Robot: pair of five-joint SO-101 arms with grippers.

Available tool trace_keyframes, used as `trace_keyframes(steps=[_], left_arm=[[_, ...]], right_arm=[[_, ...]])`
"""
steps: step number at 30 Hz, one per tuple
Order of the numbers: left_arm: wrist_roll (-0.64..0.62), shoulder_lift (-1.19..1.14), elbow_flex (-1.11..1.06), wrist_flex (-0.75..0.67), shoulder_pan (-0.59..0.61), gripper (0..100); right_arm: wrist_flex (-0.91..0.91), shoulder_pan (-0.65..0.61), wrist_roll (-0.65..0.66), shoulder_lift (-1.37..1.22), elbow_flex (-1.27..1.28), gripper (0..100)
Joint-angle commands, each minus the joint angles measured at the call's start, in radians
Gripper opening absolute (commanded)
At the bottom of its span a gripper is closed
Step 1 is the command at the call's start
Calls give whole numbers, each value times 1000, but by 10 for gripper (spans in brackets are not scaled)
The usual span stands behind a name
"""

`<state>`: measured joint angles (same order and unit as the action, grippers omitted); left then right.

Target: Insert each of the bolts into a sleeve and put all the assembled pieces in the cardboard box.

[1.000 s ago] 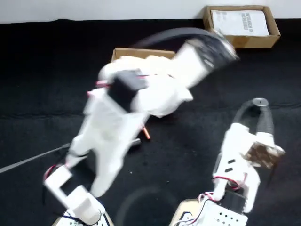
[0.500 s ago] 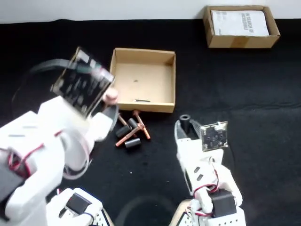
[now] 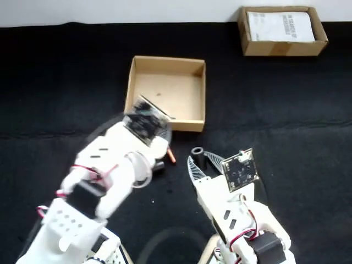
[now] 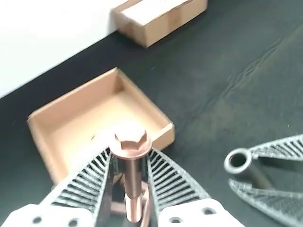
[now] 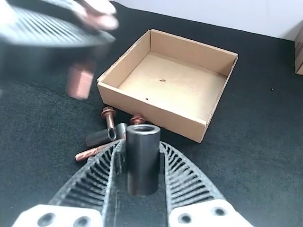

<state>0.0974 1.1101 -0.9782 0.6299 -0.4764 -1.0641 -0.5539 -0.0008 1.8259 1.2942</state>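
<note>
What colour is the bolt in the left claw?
Copper; the bolt shows best in the left wrist view.

Black-clothed table [image 3: 286, 99] as I see it; two boxes, loose hardware
Open cardboard box [image 3: 168, 124] sits mid-table; a second box [image 3: 280, 49] at the far corner; bolts [image 5: 92, 153] and sleeves [image 5: 100, 137] lie just beside the open one's wall.

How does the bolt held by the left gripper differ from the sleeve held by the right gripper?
The bolt is copper-coloured; the sleeve is dark grey. The bolt is solid, with a hexagonal head on a slim shank; the sleeve is a plain tube, open at its end. The left gripper clamps the bolt, the right gripper the sleeve. Both stand upright between the fingers.
</note>
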Motion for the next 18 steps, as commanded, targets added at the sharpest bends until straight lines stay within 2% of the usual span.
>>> trace_keyframes(steps=[1,5,8,13,18], left_arm=[[-12,22,-90,-288,-70,8],[-187,19,-59,-322,-87,8],[-330,-12,-7,-319,-67,8],[-505,-94,124,-190,-38,8],[-540,-119,180,-158,-44,8]], right_arm=[[8,-8,-11,-1,-44,8],[116,36,-11,5,41,8],[260,94,-11,5,142,8],[404,110,-11,5,225,8],[444,108,-12,5,274,8]])
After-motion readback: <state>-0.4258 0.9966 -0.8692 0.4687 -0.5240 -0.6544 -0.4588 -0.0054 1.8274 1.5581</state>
